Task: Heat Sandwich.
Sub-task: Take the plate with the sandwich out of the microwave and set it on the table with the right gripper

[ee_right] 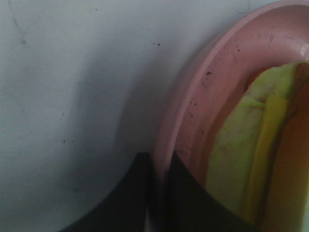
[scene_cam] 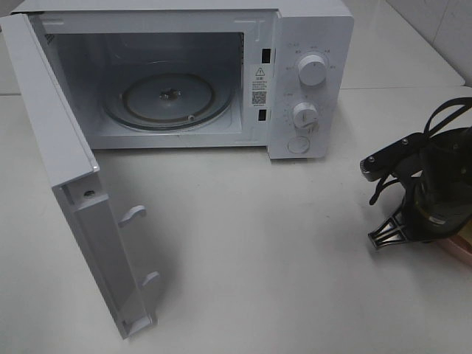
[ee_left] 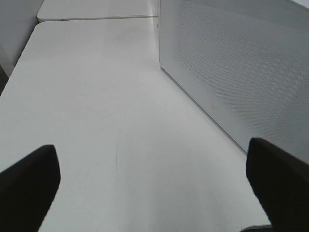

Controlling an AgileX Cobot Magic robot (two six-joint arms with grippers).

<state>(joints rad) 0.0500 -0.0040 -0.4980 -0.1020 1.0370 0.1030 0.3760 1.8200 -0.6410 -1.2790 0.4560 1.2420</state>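
In the right wrist view the sandwich (ee_right: pixel 241 159) lies on a round pink plate (ee_right: pixel 203 96), showing pale yellow-green filling and an orange-brown edge. My right gripper (ee_right: pixel 159 166) is shut on the plate's rim, one dark finger (ee_right: pixel 130 198) outside it and one inside. From the exterior high view that gripper (scene_cam: pixel 387 232) sits low at the table's right edge, and only a sliver of the plate (scene_cam: pixel 459 252) shows under the arm; the sandwich is hidden there. My left gripper (ee_left: pixel 150 147) stands open over bare table beside a white perforated panel (ee_left: pixel 241 63) of the microwave.
The white microwave (scene_cam: pixel 310 44) stands at the back with its door (scene_cam: pixel 66 169) swung fully open toward the front left. Its glass turntable (scene_cam: pixel 166 99) carries nothing. Two knobs and a button sit on its right panel. White table (scene_cam: pixel 258 243) lies between door and right arm.
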